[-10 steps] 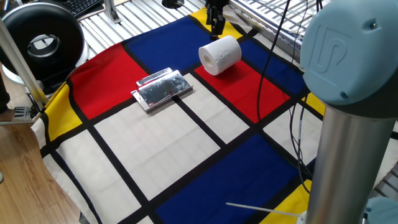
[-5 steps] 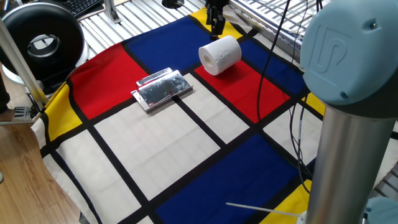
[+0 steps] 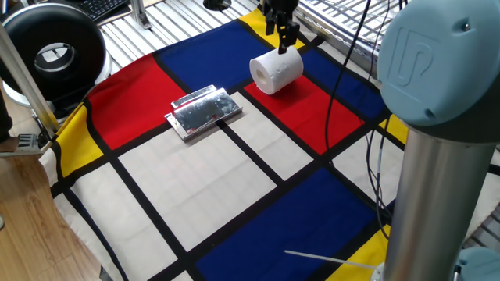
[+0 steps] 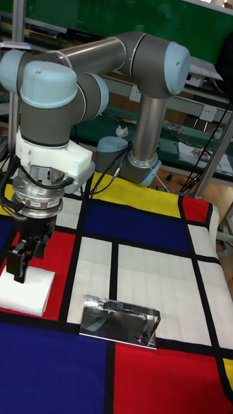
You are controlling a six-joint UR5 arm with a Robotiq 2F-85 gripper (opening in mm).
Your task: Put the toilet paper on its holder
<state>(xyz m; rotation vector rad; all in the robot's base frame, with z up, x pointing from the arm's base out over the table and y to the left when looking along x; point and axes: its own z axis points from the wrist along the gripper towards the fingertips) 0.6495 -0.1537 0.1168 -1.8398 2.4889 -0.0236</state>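
One full white cylindrical roll of toilet paper (image 3: 276, 70) lay at the upper centre of the fixed view. One flat shiny silver metal holder plate (image 3: 204, 112) lay left of centre. One big black round device (image 3: 51, 57) stood in the upper left corner. One grey and pale-blue robot arm (image 4: 77, 84) carried one black two-finger gripper (image 4: 21, 262). One cloth of red, blue, yellow and white rectangles (image 3: 234, 195) covered the worktop.

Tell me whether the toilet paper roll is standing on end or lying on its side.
Lying on its side: the toilet paper shows its round end and hollow core facing sideways.
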